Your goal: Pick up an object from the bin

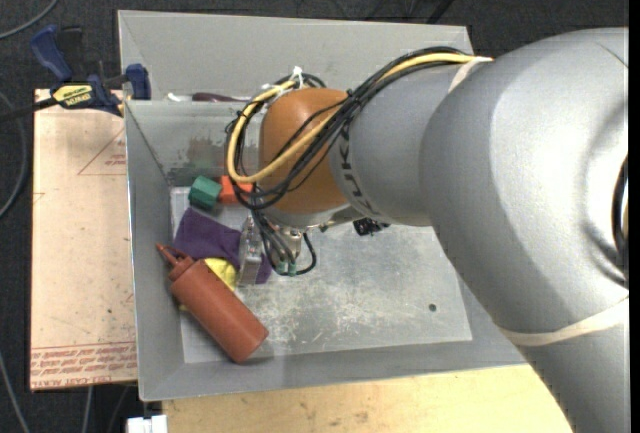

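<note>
My gripper [268, 247] hangs low at the bin's left-centre, under the orange wrist cover, right at the right edge of a crumpled purple cloth [206, 235]. A yellow piece [221, 270] lies just left of and below it, half under the cloth. In front of that, a red-brown bottle [214, 305] lies on its side, slanting from the bin's left wall toward the front right. A green block [205, 191] and a small orange block [229, 188] sit behind the cloth, near the left wall.
The arm and its cables cover the back and right of the bin. Bare grey floor shows in front of and to the right of the gripper. The left wall slopes steeply close to the things.
</note>
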Controlling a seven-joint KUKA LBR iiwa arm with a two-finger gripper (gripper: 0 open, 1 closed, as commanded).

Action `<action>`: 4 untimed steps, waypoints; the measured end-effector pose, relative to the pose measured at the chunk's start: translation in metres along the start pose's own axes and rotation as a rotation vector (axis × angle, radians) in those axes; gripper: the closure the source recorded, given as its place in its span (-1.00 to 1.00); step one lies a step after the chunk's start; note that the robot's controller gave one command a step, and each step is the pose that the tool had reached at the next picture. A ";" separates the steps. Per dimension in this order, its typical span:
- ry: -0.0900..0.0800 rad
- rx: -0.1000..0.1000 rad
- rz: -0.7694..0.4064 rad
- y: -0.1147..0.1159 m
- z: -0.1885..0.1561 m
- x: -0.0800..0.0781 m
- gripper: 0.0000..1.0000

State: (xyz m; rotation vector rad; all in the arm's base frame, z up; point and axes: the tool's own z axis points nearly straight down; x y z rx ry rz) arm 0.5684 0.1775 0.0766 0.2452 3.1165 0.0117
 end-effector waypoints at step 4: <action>0.002 -0.001 0.015 0.026 -0.154 0.006 1.00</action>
